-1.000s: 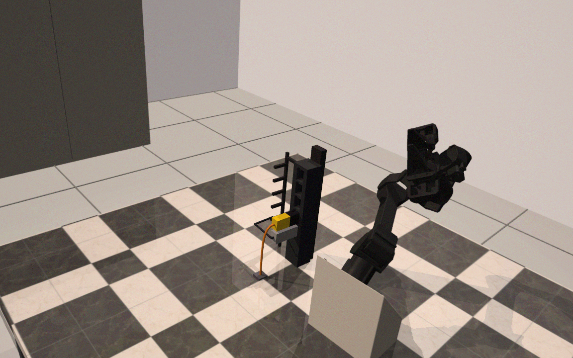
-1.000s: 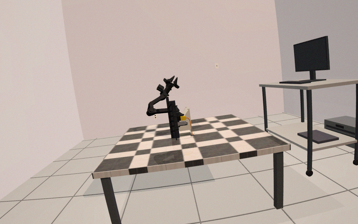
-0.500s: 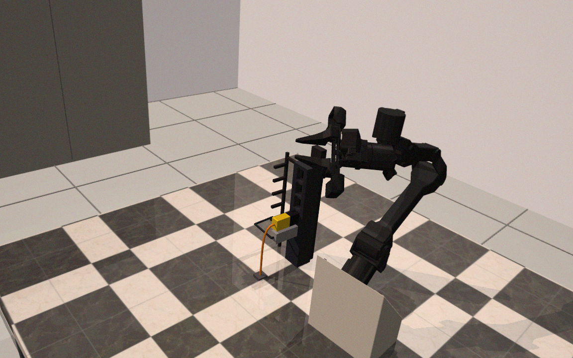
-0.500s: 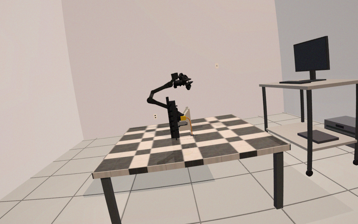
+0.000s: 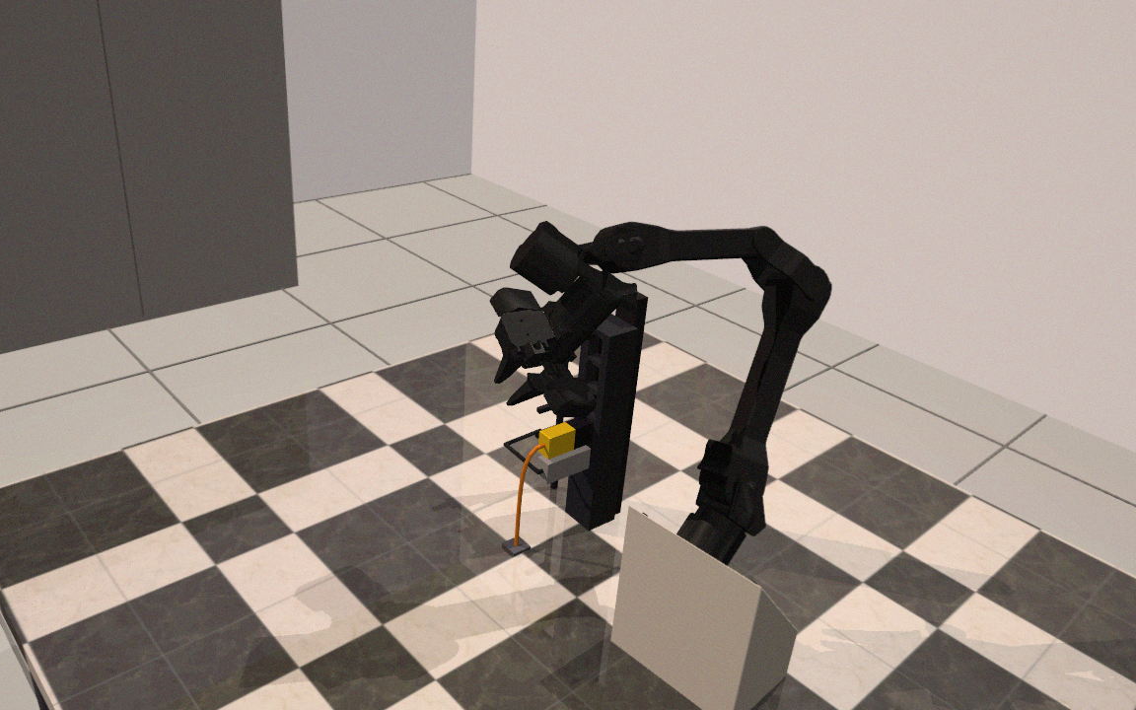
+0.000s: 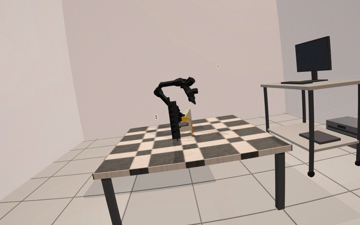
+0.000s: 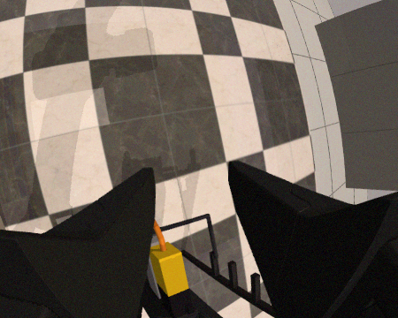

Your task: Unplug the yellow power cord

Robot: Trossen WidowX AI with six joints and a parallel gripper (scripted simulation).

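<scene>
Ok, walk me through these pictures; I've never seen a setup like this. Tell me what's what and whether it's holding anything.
The black jointed thing is a robot arm on a checkered table. One picture looks down from high up, one from across the room, one from a camera at the arm's wrist. Its gripper, two fingers partly apart, hangs above an upright black power strip and holds nothing. A yellow plug sits in the strip; its orange cord drops to the table. A white slanted panel stands near the arm's base.
</scene>
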